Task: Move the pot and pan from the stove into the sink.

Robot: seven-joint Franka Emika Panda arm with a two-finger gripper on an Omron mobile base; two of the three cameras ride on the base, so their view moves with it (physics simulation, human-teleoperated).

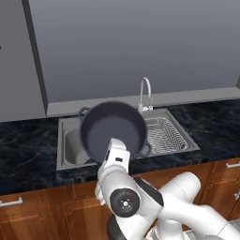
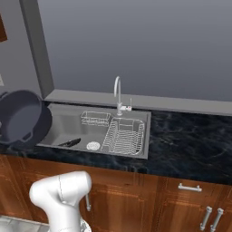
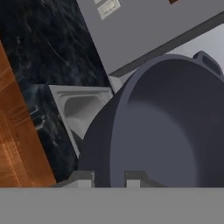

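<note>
1. While I watch from my remote station, the gripper (image 3: 109, 177) stands clamped on the rim of the pot (image 1: 114, 130); in the hand view one finger (image 3: 83, 178) presses the outer wall and the other sits just inside the rim, so the jaws are closed on the pot.

2. From the fingers outward, the pot opens away and upward, tipped steeply on its side so its dark interior faces my left base camera; one loop handle (image 1: 84, 111) sticks out at the far edge of the rim, the other (image 1: 147, 150) lies on the near side, beside the wrist.

3. Beyond the fingers and below the held pot I see the sink (image 1: 69, 149), its steel basin sunk into the dark marbled counter (image 1: 28, 150); the pot hangs in the air over the basin's left half without touching it.

4. Farther from the fingers, on the basin's right side, a wire dish rack (image 1: 161, 135) rests in the sink, and the curved faucet (image 1: 145, 93) rises behind it at the back edge.

5. Seen from my right base camera, the pot (image 2: 20, 118) hangs over the counter's edge at the left of the sink (image 2: 59, 131); a dark, slim object (image 2: 70, 142) that I cannot identify lies on the basin floor beside the round drain (image 2: 93, 146).

6. Below the fingers, wooden cabinet fronts (image 1: 47, 206) run under the counter.
</note>
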